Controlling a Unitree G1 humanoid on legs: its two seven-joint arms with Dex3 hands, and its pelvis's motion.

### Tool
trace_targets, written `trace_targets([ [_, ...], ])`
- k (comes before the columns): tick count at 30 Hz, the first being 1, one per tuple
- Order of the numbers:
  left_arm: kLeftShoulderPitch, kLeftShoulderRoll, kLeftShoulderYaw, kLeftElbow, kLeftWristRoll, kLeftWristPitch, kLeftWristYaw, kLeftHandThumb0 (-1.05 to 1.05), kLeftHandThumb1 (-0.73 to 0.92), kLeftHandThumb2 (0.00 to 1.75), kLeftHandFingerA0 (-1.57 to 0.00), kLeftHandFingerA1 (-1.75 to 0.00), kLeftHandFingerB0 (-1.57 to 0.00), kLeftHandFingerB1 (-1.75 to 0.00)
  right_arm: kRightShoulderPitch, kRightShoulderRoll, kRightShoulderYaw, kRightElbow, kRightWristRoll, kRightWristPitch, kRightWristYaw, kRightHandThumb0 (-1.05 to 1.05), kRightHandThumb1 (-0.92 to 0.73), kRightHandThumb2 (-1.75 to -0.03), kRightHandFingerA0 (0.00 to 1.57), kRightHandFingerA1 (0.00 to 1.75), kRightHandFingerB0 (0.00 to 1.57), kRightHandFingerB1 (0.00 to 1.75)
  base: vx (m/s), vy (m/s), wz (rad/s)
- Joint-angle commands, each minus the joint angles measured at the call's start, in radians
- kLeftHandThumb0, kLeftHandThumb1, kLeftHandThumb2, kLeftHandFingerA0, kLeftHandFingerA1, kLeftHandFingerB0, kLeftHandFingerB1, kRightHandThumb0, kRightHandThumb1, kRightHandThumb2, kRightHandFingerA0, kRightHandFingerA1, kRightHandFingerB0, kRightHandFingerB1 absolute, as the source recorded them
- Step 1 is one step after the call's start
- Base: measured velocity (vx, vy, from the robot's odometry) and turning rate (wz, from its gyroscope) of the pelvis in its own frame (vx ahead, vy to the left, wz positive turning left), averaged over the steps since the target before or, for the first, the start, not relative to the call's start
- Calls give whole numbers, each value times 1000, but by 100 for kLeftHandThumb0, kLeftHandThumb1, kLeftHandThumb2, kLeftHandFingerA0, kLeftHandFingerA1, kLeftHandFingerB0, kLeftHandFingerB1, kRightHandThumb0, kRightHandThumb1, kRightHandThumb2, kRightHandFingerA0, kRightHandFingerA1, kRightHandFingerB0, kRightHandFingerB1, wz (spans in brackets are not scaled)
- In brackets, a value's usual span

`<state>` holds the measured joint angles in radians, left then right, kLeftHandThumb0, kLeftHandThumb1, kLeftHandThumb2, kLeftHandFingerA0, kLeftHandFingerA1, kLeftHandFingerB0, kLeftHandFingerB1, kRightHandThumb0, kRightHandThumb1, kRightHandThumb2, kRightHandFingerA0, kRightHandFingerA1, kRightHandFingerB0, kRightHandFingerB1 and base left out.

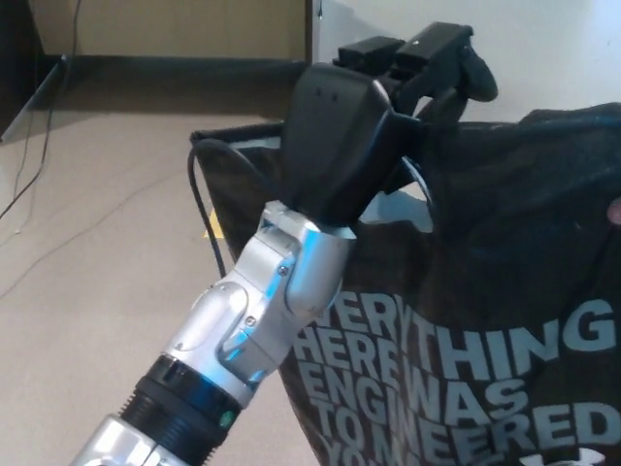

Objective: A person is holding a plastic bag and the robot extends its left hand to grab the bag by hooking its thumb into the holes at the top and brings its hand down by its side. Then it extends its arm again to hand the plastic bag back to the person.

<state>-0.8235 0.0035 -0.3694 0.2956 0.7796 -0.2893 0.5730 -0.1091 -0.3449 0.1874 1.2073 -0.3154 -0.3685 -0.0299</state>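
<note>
My left arm rises from the bottom left, and its black left hand (354,131) sits at the top edge of a black plastic bag (505,291) printed with white letters. The fingers (437,49) reach out over the bag's rim to the right. The hand's lower part goes in at the cut-out handle hole (403,209), so the bag hangs hooked on it; the thumb itself is hidden. A thin black cable (199,194) loops beside the wrist. A person's fingertip (614,210) touches the bag at the right edge. My right hand does not show.
Beige floor (97,262) lies to the left, with thin cables (29,165) trailing across it. A dark baseboard and wooden panel (175,29) run along the back, with a white surface (543,49) at the back right. A yellowish scrap (208,231) lies behind the bag.
</note>
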Motion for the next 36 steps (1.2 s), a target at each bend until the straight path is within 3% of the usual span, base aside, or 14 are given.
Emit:
trace_targets([
  [1, 22, 40, 36, -30, -6, -4, 11, -11, 72, 74, -91, -175, -69, -145, -9, -5, -4, 2, 2, 9, 3, -30, -68, -60, 71, 46, 63, 42, 0, 0, 0],
  [11, 80, 112, 143, -55, -30, -15, 32, -5, 69, 79, -89, -175, -70, -150, -1, -14, 0, 13, -5, -4, 2, -29, -68, -60, 71, 46, 64, 43, 0, 0, 0],
  [13, 94, 120, 158, -67, -36, -19, 28, -8, 74, 72, -89, -175, -67, -152, 3, -14, 2, 12, -5, 2, 3, -33, -66, -61, 70, 46, 62, 42, 0, 0, 0],
  [15, 116, 154, 185, -79, -65, -52, 8, -9, 72, 84, -89, -175, -68, -150, 16, -10, -1, 17, -2, -5, 0, -34, -66, -61, 70, 47, 62, 42, 0, 0, 0],
  [16, 126, 165, 196, -89, -70, -45, -4, -13, 71, 71, -87, -175, -66, -152, 22, -12, -1, 14, -2, -6, 0, -33, -67, -61, 70, 46, 62, 42, 0, 0, 0],
  [19, 146, 196, 221, -93, -72, -58, 6, -10, 66, 64, -87, -175, -68, -152, 37, -19, -1, 4, -4, 2, -9, -35, -65, -62, 71, 47, 63, 42, 0, 0, 0],
  [20, 150, 206, 228, -88, -70, -67, 19, -9, 52, 93, -123, -144, -91, -127, 40, -21, -5, 6, 0, -6, -5, -35, -64, -62, 71, 48, 63, 43, 0, 0, 0],
  [22, 168, 217, 242, -100, -84, -62, 8, -10, 52, 99, -122, -146, -88, -127, 40, -21, -7, 12, 1, -7, -3, -35, -64, -61, 70, 48, 63, 43, 0, 0, 0],
  [25, 194, 242, 261, -105, -88, -74, 13, -14, 55, 95, -120, -142, -88, -124, 40, -18, -14, 9, 8, -2, 0, -34, -65, -61, 69, 47, 63, 43, 0, 0, 0],
  [26, 210, 250, 268, -115, -92, -72, 7, -10, 70, 76, -84, -175, -66, -152, 42, -17, -14, 8, 8, -6, -3, -29, -67, -60, 70, 47, 65, 43, 0, 0, 0],
  [32, 330, 312, 323, -184, -115, -128, 14, -4, 62, 100, -83, -175, -69, -148, 33, -12, -13, 6, 5, 1, -13, -30, -67, -60, 73, 47, 66, 43, 0, 0, 0],
  [34, 456, 357, 383, -247, -121, -157, 28, -4, 64, 95, -86, -175, -73, -146, 30, -15, -10, 4, 2, 0, -6, -30, -67, -60, 72, 47, 65, 42, 0, 0, 0],
  [35, 516, 377, 424, -250, -111, -170, 67, -5, 52, 105, -128, -149, -92, -126, 21, -12, -8, 7, 0, 9, -6, -30, -67, -60, 71, 45, 65, 42, 0, 0, 0],
  [36, 538, 383, 441, -252, -106, -175, 81, -5, 52, 105, -128, -149, -92, -126, 16, -11, -8, 9, 0, 12, -6, -30, -67, -60, 71, 45, 65, 42, 0, 0, 0],
])
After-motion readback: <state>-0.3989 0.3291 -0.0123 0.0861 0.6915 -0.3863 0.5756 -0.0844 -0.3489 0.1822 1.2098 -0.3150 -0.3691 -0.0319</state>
